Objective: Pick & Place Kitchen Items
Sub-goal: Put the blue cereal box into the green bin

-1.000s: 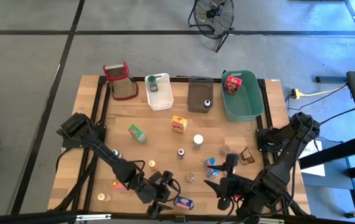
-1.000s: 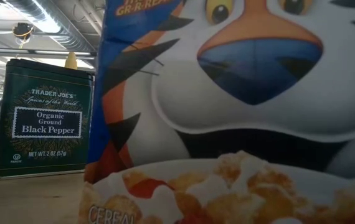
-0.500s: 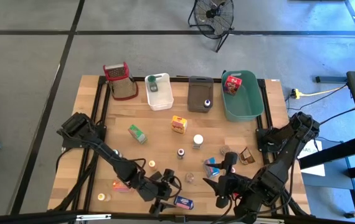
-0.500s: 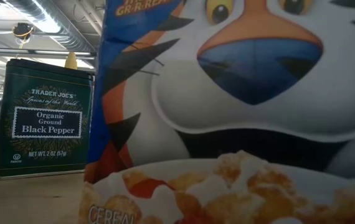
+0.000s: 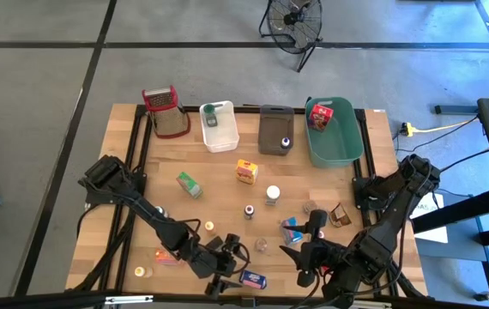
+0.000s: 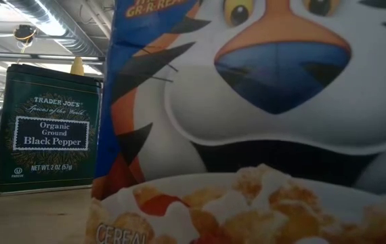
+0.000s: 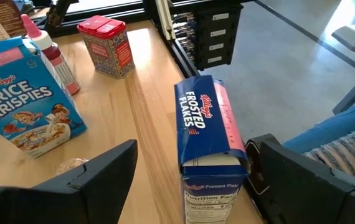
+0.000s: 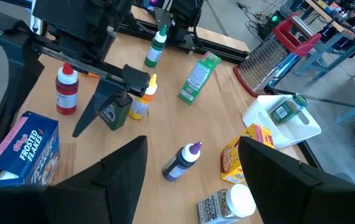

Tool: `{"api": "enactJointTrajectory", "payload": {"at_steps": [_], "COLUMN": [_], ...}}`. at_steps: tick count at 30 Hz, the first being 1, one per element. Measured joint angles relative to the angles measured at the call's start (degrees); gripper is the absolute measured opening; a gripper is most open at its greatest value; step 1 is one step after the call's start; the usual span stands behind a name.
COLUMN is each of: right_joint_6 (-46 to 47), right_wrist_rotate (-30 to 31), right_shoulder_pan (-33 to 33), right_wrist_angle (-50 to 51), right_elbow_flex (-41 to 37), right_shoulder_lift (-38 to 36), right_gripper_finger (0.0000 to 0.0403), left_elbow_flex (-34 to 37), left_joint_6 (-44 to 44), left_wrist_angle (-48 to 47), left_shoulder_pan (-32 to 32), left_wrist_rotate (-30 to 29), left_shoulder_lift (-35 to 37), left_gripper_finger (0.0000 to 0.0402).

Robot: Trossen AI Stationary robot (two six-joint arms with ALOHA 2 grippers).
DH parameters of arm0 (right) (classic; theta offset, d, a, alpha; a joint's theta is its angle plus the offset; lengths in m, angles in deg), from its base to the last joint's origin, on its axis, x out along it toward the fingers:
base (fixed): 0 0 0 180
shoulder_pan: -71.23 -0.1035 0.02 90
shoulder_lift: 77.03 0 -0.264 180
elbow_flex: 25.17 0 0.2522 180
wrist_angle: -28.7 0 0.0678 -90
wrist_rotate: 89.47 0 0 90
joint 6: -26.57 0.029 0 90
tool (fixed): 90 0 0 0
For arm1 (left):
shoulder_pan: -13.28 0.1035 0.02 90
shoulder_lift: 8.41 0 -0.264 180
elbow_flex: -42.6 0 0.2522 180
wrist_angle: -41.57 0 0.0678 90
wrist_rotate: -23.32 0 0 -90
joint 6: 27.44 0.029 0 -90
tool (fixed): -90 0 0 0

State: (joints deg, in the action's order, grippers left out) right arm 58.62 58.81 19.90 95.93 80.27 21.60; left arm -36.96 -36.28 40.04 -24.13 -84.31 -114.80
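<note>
Left gripper (image 7: 187, 180) released, fingers straddling Frosted Flakes box (image 7: 205, 140); you're at the grasp; next, clench squarely; right gripper (image 8: 190, 180) released, waiting just beside.

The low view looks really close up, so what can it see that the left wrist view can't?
Only the low view shows the green black pepper tin, standing beside the cereal box.

Only the left wrist view shows the Rice Krispies box, the red tin, the red-filled squeeze bottle, and the left tool open around the cereal box.

Both show the blue Frosted Flakes box.
</note>
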Motion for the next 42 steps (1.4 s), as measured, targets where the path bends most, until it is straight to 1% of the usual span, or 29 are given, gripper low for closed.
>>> {"api": "enactJointTrajectory", "payload": {"at_steps": [13,16,21,26,36,42], "right_joint_6": [0.0,0.0,0.0,0.0,0.0,0.0], "right_wrist_rotate": [0.0,0.0,0.0,0.0,0.0,0.0], "right_shoulder_pan": [0.0,0.0,0.0,0.0,0.0,0.0], "right_wrist_angle": [0.0,0.0,0.0,0.0,-0.1,-0.1], "right_elbow_flex": [0.0,0.0,0.0,0.0,0.0,0.0], "right_shoulder_lift": [0.0,0.0,0.0,0.0,0.0,0.0], "right_gripper_finger": [0.0254,0.0254,0.0254,0.0254,0.0254,0.0254], "left_elbow_flex": [0.0,0.0,0.1,0.1,0.1,0.0], "left_joint_6": [0.0,0.2,0.5,-0.1,-0.1,-0.4], "left_wrist_angle": [0.0,1.4,4.3,6.0,6.0,6.2], "left_shoulder_pan": [-0.5,-0.5,-0.2,0.5,1.1,0.9], "left_wrist_rotate": [0.2,0.2,3.2,4.9,2.0,2.3], "left_shoulder_lift": [0.0,-1.2,-4.9,-5.3,-5.3,-5.5], "left_gripper_finger": [0.0334,0.0334,0.0334,0.0334,0.0334,0.0334]}}
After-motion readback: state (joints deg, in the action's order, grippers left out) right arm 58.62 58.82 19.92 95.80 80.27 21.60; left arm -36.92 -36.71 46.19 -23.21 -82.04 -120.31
